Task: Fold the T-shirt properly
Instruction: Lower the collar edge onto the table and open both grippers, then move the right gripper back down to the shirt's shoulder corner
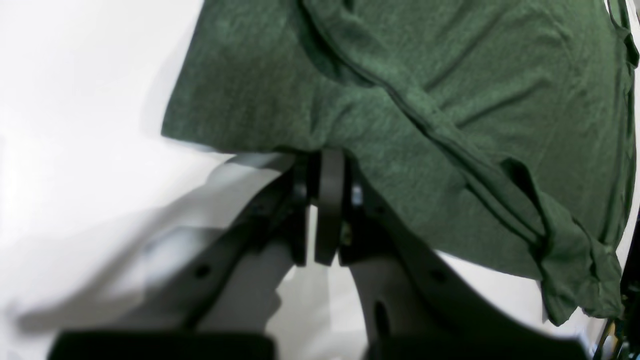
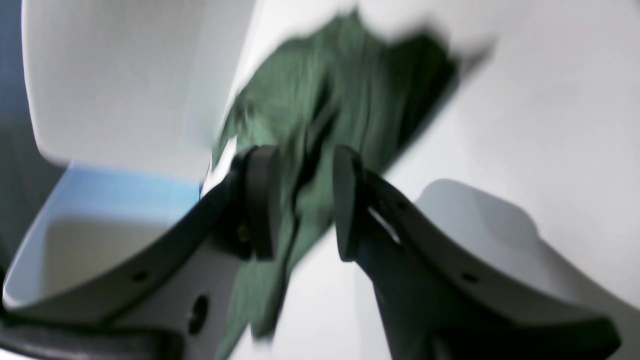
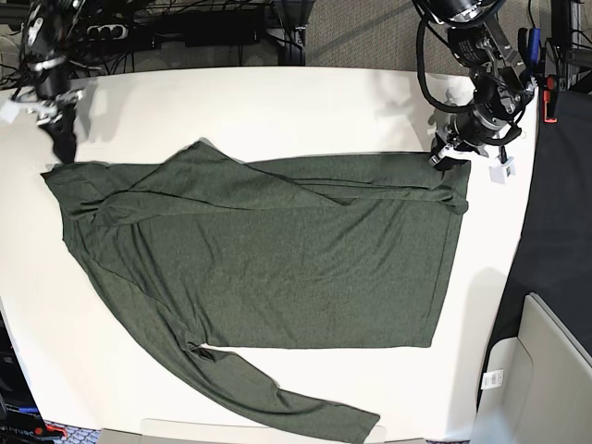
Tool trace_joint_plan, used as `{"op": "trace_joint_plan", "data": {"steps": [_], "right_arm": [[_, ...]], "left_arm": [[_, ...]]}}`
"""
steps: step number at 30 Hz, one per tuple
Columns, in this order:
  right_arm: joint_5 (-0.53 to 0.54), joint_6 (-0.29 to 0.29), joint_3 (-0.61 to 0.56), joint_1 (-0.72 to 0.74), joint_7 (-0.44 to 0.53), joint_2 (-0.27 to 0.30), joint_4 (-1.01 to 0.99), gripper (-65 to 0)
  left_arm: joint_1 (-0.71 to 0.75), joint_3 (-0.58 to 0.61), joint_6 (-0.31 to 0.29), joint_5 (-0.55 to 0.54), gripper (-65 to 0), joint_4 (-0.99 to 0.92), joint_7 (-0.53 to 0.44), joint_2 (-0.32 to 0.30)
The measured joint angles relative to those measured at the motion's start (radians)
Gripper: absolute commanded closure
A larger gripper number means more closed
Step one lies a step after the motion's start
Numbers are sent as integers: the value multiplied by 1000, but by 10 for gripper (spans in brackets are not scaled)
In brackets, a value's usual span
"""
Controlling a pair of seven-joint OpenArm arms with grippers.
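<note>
The dark olive-green T-shirt [image 3: 277,259] lies spread flat on the white table [image 3: 277,102], one long sleeve trailing to the front edge [image 3: 305,407]. My left gripper [image 3: 447,155] is at the shirt's far right hem corner. In the left wrist view its jaws [image 1: 325,155] are shut on the T-shirt's edge [image 1: 400,75]. My right gripper [image 3: 63,148] is at the shirt's far left corner. In the blurred right wrist view its jaws [image 2: 302,155] stand apart with nothing between them.
Cables and a power strip [image 3: 111,32] lie behind the table. A dark surface [image 3: 564,203] and a beige box [image 3: 555,356] stand to the right. The table's right edge runs close to my left gripper.
</note>
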Motion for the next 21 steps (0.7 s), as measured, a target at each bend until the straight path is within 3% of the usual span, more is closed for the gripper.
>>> {"op": "trace_joint_plan", "data": {"steps": [3,8,13,18,21], "right_arm": [[-85,-9,27,-59,-8,-59,126,-182],[-127,10,102,-92,112,-42,264,-182],[-231,-146,152,-95,72,-88,249,-182],[-288,-185,177,-47,93,-74,252,-182],[-340,-253,187,-18,80,-75,252,-184]], "left_arm": [[0,0,0,0,0,-1,0,0],[0,0,0,0,0,-1,0,0],[8,0,0,0,0,-2,0,0],[21,0,-3,-11,0,-1,0,0],[21,0,-3,-10,0,-2,-6,9]]}}
